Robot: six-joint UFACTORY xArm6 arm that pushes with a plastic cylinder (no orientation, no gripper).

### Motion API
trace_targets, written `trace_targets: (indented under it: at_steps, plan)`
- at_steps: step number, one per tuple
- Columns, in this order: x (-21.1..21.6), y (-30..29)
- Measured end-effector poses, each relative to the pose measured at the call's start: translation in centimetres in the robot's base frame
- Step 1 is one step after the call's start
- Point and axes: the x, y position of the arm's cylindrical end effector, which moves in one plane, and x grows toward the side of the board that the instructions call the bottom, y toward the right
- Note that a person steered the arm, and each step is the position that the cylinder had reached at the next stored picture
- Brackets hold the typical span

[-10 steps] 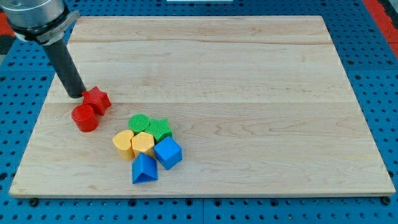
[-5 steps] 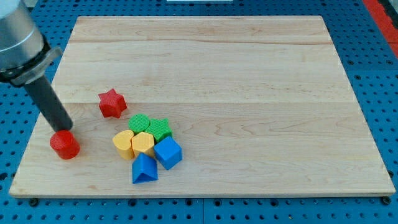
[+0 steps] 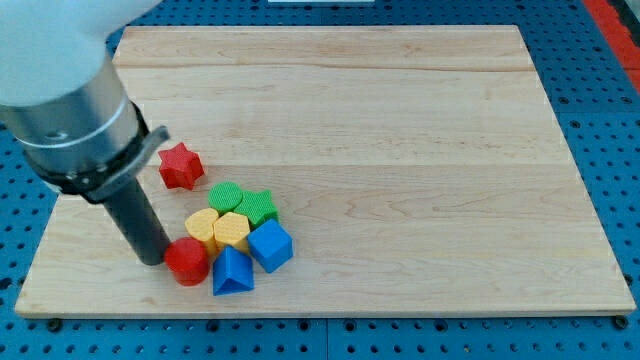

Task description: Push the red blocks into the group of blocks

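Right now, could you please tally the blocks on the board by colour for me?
Red: 2, the red star and the red cylinder, which sits right beside my tip.
Green: 2.
Yellow: 2.
Blue: 2.
Total: 8 blocks.

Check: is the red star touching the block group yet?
No, the red star sits apart at the view's upper left of the green blocks, with bare wood between them; only the red cylinder is against the group.
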Motion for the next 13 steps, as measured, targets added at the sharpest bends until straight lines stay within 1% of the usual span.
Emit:
trace_targets:
  at_steps: [1,2,3,4,5,6,7,8,9,10,11,12,13]
  plan:
    - [-0.2,-3.2]
    - [-4.8,-4.0]
    - [-8.3,-6.5]
    - [-12.7,-6.4]
    - [-16.1,-3.5]
    - [-15.5,2.4]
    - [-11.6,-1.1]
    - [-12.8,-1.1]
    - [-12.0,-4.8]
    - [-9.7,-6.1]
    - [-6.8,-1.9]
    - [-5.5,0.3]
    - [-5.5,0.2]
